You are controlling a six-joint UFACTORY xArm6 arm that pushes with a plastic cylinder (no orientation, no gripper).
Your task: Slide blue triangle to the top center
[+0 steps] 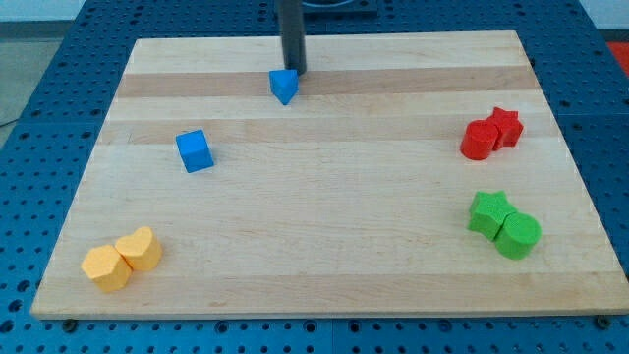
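Observation:
The blue triangle (284, 86) lies on the wooden board (324, 265) near the view's top, a little left of the middle. My tip (295, 72) stands right above and slightly right of it, touching or nearly touching its upper edge. A blue cube (195, 150) lies further down and to the left, apart from the tip.
A red cylinder (479, 140) and a red star (505, 125) sit together at the view's right. A green star (488, 212) and a green cylinder (518, 236) sit at the lower right. Two yellow blocks (122, 260) lie at the lower left.

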